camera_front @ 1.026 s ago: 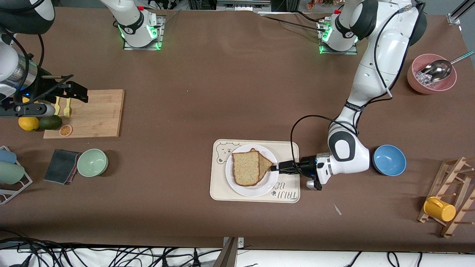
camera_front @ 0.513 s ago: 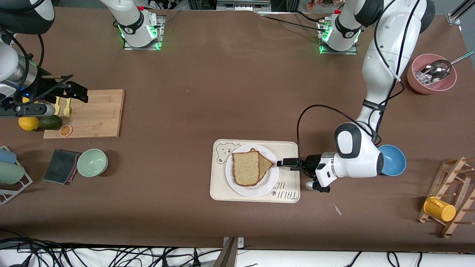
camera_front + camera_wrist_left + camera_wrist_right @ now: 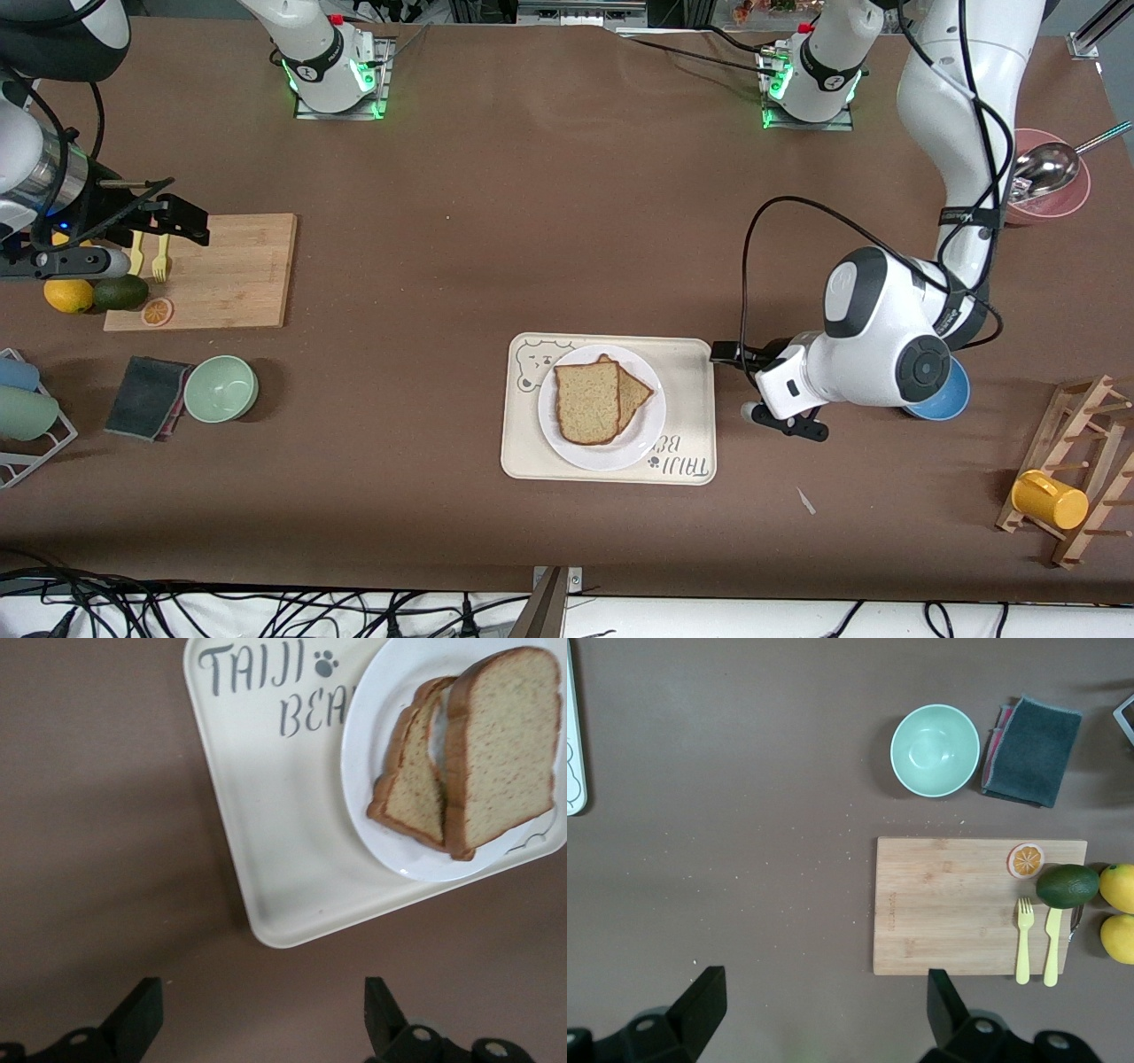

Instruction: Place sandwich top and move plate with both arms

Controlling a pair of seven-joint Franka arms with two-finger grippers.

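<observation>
The cream tray (image 3: 691,390) is carrying the plate (image 3: 585,447), likely so both arms can shift the plate together. On the plate the sandwich top (image 3: 586,400) is lying skewed over a browner slice (image 3: 636,392). The left gripper (image 3: 257,1023) is hovering open and empty over bare table just beside the tray's corner; the front view clearly shows its fingers. The right gripper (image 3: 819,1019) is waiting open above the cutting board (image 3: 957,904), whose fork (image 3: 1023,939) its wrist view is showing clearly.
</observation>
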